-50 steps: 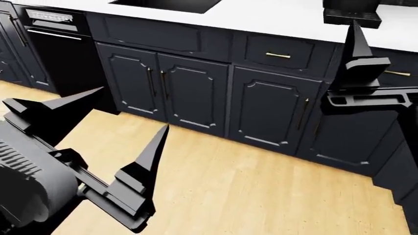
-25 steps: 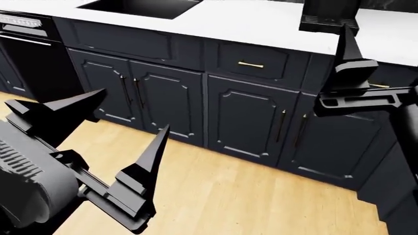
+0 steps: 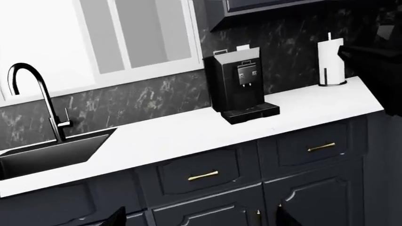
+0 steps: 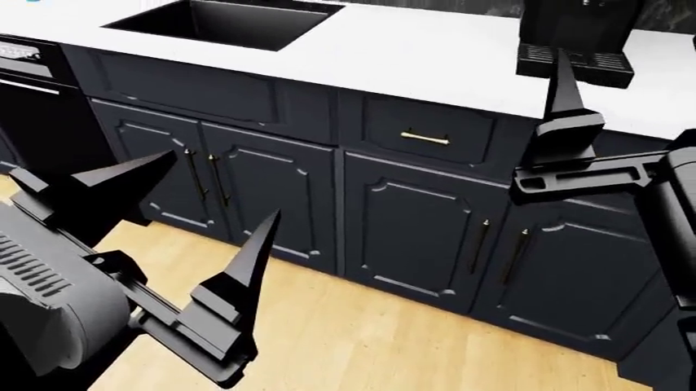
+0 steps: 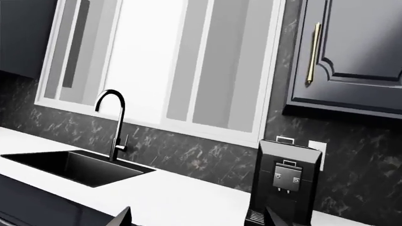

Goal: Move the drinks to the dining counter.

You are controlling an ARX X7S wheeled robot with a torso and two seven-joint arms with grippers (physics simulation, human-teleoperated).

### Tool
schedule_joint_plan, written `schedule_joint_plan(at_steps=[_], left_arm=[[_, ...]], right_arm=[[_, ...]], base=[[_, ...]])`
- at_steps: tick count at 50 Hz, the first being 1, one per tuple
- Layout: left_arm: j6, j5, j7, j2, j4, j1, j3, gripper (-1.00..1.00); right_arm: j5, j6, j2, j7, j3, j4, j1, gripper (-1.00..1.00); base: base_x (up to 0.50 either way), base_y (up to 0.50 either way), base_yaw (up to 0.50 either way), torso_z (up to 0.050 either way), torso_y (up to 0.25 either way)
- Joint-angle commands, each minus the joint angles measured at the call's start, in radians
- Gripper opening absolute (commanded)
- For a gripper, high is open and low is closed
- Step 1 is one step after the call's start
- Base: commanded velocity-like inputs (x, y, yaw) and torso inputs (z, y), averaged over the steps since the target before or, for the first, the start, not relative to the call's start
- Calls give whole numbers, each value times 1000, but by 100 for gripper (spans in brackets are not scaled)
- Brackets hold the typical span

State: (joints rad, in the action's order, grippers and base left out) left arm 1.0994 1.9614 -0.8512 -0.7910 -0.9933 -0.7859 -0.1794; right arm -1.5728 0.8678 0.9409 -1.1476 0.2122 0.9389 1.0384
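Note:
The drinks and the dining counter are out of view in every frame. In the head view my left gripper (image 4: 218,186) hangs open in the foreground over the wood floor, with nothing between its fingers. One finger (image 4: 566,106) of my right gripper points up in front of the cabinets at the right. The right wrist view shows that gripper (image 5: 197,217) open and empty, facing the worktop. The left wrist view shows the left gripper (image 3: 199,217) open too, with only its dark tips showing.
A white worktop (image 4: 435,57) with a black sink (image 4: 223,20) and a black coffee machine (image 4: 576,32) runs over panelled dark cabinets (image 4: 413,228). A faucet (image 3: 37,94) and a paper towel roll (image 3: 330,56) stand on it. Wood floor (image 4: 359,342) lies below.
The head view has shifted: worktop and sink now sit lower and fuller in frame, and less floor shows. The right gripper's finger has drifted a little left. Both grippers stay open.

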Motion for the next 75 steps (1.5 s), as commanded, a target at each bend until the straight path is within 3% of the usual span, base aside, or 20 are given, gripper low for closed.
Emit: schedule_joint_plan(at_steps=[1, 28, 75], left_arm=[[4, -3, 1, 6, 4, -7, 5, 100], [11, -4, 15, 6, -5, 29, -34, 100], [29, -13, 25, 19, -6, 47, -53, 100]], right_arm=[[3, 11, -2, 0, 12, -3, 14, 100], [-8, -25, 0, -13, -10, -12, -9, 100], [-43, 78, -15, -91, 104, -58, 64, 100]], base=[[468, 176, 0, 0, 0], [465, 172, 0, 0, 2], [-155, 419, 0, 0, 0]])
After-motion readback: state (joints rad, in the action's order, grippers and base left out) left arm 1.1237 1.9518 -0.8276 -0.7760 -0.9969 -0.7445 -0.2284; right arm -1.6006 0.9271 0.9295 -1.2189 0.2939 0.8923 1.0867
